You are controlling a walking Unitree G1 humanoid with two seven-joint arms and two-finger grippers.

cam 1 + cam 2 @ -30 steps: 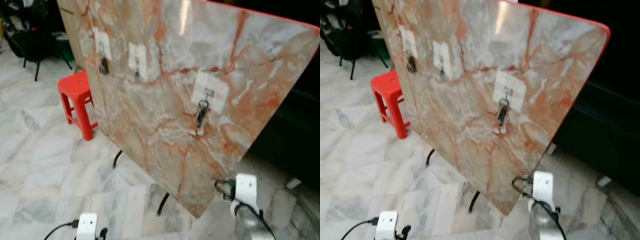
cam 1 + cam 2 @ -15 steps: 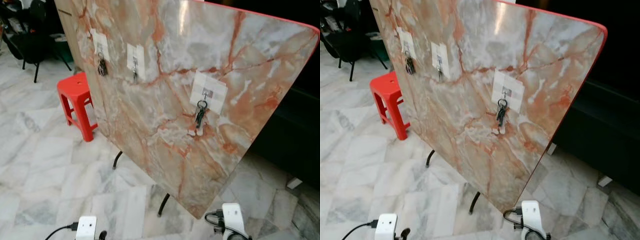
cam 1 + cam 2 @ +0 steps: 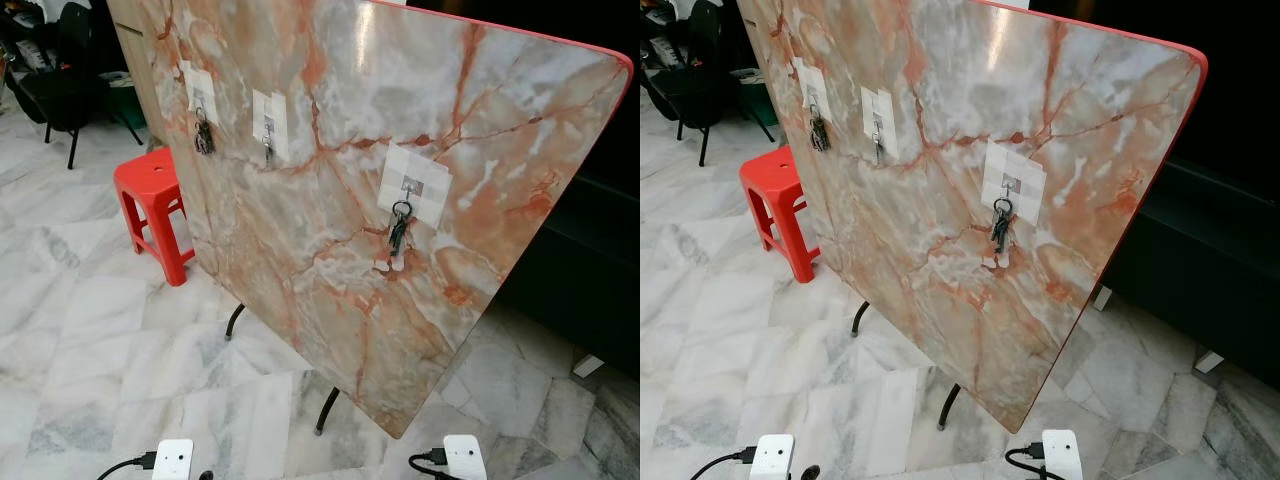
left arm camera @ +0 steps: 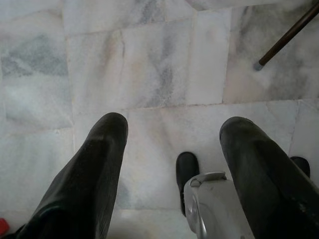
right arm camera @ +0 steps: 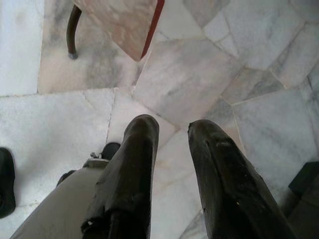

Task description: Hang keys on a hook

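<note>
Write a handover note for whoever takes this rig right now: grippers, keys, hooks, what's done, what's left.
Left gripper: open, empty, pointing down at the marble floor.
Right gripper: open, empty, also hanging low over the floor.
Keys: hanging by their ring from the nearest hook, on a white pad stuck to the tilted marble tabletop.
Other hooks: the far hook carries a dark bunch; the middle hook carries something small that I cannot identify.
Done: keys appear hung, nothing is in either gripper.
Left: probably nothing; just confirm the ring sits fully on the hook.
</note>
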